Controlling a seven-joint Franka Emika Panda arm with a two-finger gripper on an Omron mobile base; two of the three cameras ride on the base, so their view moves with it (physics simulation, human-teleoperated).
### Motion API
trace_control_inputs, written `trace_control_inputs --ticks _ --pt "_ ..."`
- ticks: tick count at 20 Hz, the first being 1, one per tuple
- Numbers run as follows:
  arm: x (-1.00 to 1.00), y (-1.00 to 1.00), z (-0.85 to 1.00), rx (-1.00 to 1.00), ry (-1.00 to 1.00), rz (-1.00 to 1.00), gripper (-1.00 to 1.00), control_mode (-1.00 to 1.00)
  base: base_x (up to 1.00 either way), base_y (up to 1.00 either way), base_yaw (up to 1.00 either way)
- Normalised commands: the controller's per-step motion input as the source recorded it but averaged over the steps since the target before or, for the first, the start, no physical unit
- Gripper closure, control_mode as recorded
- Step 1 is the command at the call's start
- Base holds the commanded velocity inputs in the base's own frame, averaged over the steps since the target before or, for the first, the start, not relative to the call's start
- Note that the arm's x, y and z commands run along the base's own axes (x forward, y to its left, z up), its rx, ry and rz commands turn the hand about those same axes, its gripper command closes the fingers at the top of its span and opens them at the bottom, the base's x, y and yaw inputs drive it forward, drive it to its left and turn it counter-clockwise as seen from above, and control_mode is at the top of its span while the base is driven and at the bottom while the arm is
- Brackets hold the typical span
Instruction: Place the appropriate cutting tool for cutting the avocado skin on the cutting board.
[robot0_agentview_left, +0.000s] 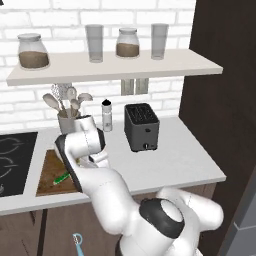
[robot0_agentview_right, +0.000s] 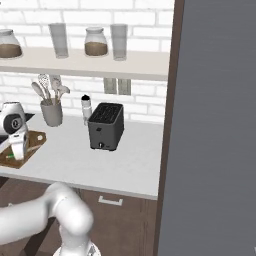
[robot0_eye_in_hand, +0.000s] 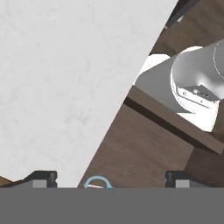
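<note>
My hand (robot0_eye_in_hand: 110, 178) open with fingers wide apart above the pale surface (robot0_agentview_left: 180, 155) edge, green-handled knife (robot0_agentview_left: 61, 178) lying on the cutting board (robot0_agentview_left: 49, 172) beside the black stovetop (robot0_agentview_left: 15, 160), light-blue peeler (robot0_agentview_left: 77, 240) in mid-air in front of the cabinet

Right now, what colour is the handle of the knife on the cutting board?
Bright green: the knife lies on the cutting board, clearest in the left base view.

cutting board (robot0_agentview_left: 47, 172) partly behind arm, peeler (robot0_eye_in_hand: 97, 183) cut off

The white arm with dark joints bends forward and leftward. Its two-finger gripper (robot0_eye_in_hand: 109, 179) points down, fingertips (robot0_eye_in_hand: 41, 178) spread wide apart.
</note>
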Motion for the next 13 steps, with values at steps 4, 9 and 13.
trace_control_inputs --ticks 4,9,13 --pt "-0.23 -1.0 0.15 0.06 -0.06 0.0 -1.0 -1.0 0.0 0.0 0.0" --pt "-0.32 -0.98 0.07 0.07 -0.09 0.0 -1.0 -1.0 0.0 0.0 0.0" --pt "-0.27 -0.89 0.04 0.08 -0.1 0.0 -1.0 -1.0 0.0 0.0 0.0"
